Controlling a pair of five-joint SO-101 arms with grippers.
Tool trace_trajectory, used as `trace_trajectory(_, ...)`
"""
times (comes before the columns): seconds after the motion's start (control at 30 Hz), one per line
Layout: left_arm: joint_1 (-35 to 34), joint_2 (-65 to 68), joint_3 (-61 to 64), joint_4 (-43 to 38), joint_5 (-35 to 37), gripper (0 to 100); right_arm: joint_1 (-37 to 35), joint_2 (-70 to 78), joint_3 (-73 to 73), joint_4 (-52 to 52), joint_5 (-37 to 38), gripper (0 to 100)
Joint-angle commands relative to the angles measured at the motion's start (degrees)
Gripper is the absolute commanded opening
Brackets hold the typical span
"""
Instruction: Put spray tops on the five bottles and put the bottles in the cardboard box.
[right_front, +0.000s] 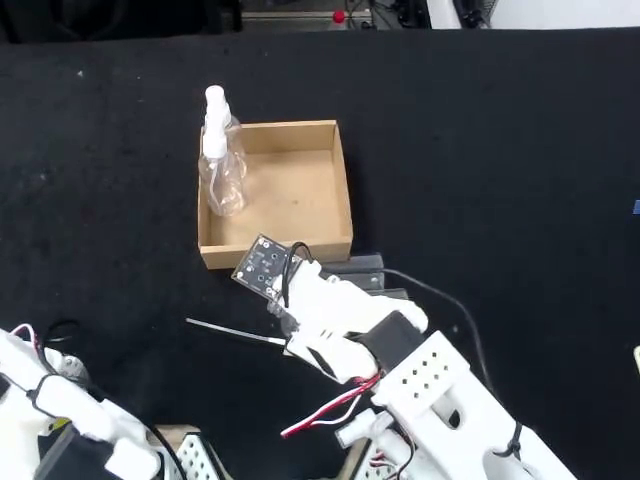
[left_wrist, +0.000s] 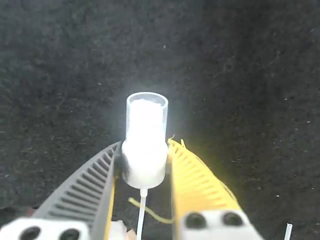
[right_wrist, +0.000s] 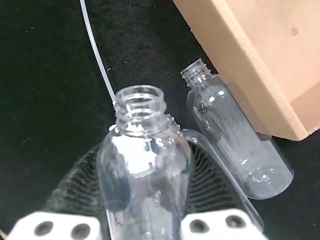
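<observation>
My left gripper is shut on a white spray top with a clear cap. The top's thin dip tube hangs back between the fingers. My right gripper is shut on a clear bottle whose threaded neck is open and bare. A second capless bottle lies on the mat against the outer wall of the cardboard box. In the high view the cardboard box holds two bottles with spray tops, standing in its left side.
A thin clear tube lies loose on the black mat in front of the box, ending near the right arm. The left arm sits at the table's near left corner. Black mat stretches wide on both sides of the box.
</observation>
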Motion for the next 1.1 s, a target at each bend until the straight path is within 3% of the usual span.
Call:
trace_trajectory(0.0,0.5,-0.8,-8.6,-0.6,-1.2,3,-0.6,-1.7,-0.5,-1.3,-0.4,1.1)
trace_trajectory(0.13,0.6,-0.1,-18.4,-1.1,-7.7,3,-0.6,-1.7,-0.5,-1.1,-0.4,1.1)
trace_trajectory(0.33,1.4,3.8,-21.1,-10.4,-9.1,3,-0.6,-1.7,-0.5,-1.1,-0.4,1.1)
trace_trajectory(0.4,0.7,5.7,-21.5,-10.9,-16.2,5,-0.6,-1.7,-0.5,-1.1,-0.4,1.1)
trace_trajectory(0.53,-0.3,7.6,-21.5,-10.6,-38.5,6,-0.6,-1.7,-0.5,-1.1,-0.4,1.1)
trace_trajectory(0.7,0.9,8.4,-21.4,-10.6,-54.9,6,-0.6,-1.7,-0.5,-1.1,-0.4,1.1)
trace_trajectory(0.87,1.2,8.8,-20.4,-7.8,-66.4,8,-0.6,-1.7,-0.5,-1.1,-0.4,1.1)
trace_trajectory(1.07,1.1,13.9,-23.3,-0.3,-73.1,26,-0.6,-1.7,-0.5,-1.0,-0.4,1.1)
